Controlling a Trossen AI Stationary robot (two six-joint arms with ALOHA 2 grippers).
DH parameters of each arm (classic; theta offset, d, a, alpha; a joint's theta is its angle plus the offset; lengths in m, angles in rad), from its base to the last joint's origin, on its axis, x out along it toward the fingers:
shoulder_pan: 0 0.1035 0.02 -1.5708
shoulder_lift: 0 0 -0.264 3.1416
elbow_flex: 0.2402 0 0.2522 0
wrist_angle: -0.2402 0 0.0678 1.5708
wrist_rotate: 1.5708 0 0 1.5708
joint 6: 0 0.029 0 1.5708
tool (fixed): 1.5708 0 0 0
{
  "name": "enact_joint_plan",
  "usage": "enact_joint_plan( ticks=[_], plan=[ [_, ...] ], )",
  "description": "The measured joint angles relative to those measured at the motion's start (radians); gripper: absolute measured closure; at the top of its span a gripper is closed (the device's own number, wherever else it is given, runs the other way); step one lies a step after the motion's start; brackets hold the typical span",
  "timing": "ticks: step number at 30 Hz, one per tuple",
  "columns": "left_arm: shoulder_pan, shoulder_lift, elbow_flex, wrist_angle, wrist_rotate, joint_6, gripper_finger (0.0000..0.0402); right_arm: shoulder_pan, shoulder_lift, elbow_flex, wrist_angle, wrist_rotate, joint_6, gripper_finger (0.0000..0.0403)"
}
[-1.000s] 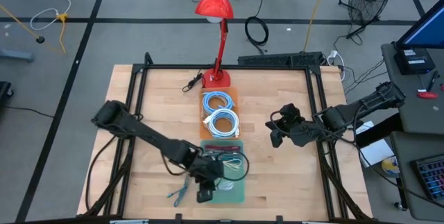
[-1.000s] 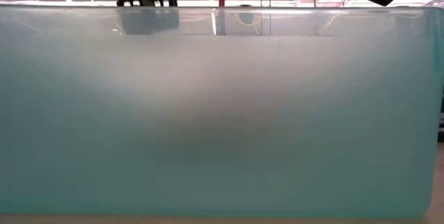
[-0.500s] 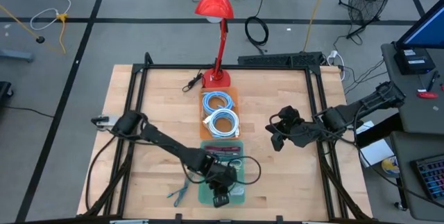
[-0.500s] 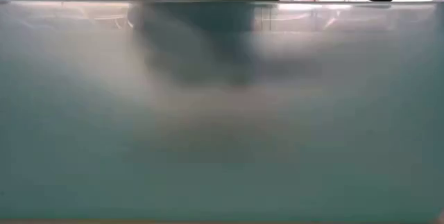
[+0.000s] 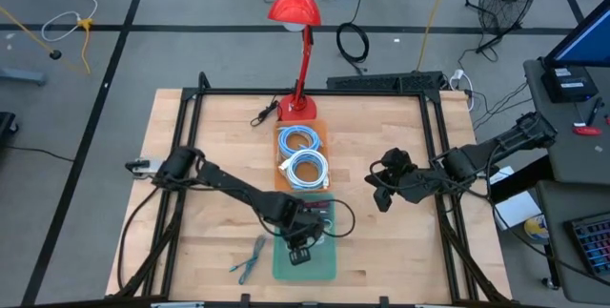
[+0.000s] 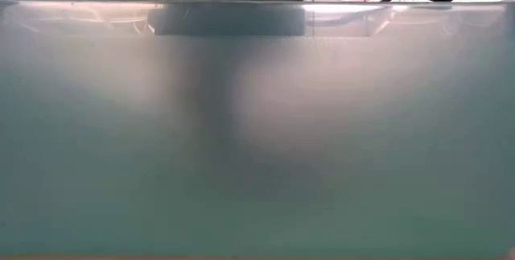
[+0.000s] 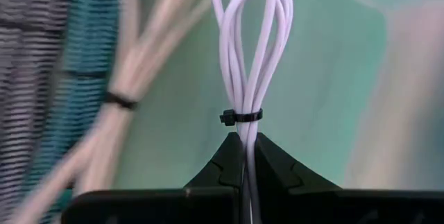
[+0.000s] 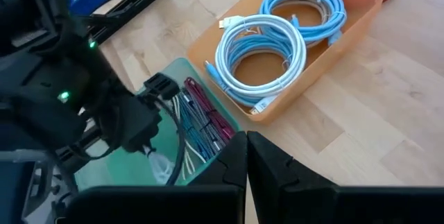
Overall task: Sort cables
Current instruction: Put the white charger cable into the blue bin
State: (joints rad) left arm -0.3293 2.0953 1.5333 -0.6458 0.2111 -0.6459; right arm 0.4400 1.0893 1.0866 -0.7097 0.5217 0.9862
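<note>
Left gripper (image 7: 244, 156) has its jaws pinched tight on a white cable bundle (image 7: 251, 50), and the bundle's long axis runs straight out ahead of the fingertips, its looped end pointing away from the wrist. A small black tie cinches it just past the jaw tips. Right alongside the jaws lies a beige bundle (image 7: 132, 92), slanting off at an angle, also tied in black. Beneath both, the green tray (image 7: 326, 78).

From above, that gripper (image 5: 300, 246) sits over the green tray (image 5: 324, 268), with more short bundles (image 5: 310, 209) at its far end. Beyond, the orange tray (image 5: 322, 129) holds two light-blue coils (image 5: 303, 155), lying flat.

Right gripper (image 5: 379, 190) hangs well off to the side, jaws fully closed, holding nothing.
</note>
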Motion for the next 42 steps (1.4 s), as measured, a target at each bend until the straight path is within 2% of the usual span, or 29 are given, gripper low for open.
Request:
enact_joint_plan(
  ticks=[8,12,18,25,32,42],
  plan=[
    [0.044,0.0,0.0,-0.051,-0.01,0.085,0.039,0.0,0.0,0.0,0.0,0.0,-0.028,0.0403],
    [0.06,0.0,0.0,-0.043,0.062,0.102,0.039,0.0,0.0,0.0,0.0,0.0,-0.03,0.0403],
    [0.012,0.0,0.0,-0.036,0.217,0.11,0.039,-0.002,0.0,0.0,-0.001,0.0,-0.041,0.0403],
    [-0.034,0.0,0.0,-0.019,0.184,0.094,0.039,-0.023,0.0,0.0,-0.001,0.0,-0.057,0.0403],
    [-0.017,0.0,0.0,0.017,0.147,0.098,0.039,-0.036,0.0,0.0,0.001,0.0,-0.057,0.0403],
    [0.007,0.0,0.0,0.018,0.155,0.115,0.0373,-0.035,0.0,0.0,0.003,0.0,-0.057,0.0403]
  ],
)
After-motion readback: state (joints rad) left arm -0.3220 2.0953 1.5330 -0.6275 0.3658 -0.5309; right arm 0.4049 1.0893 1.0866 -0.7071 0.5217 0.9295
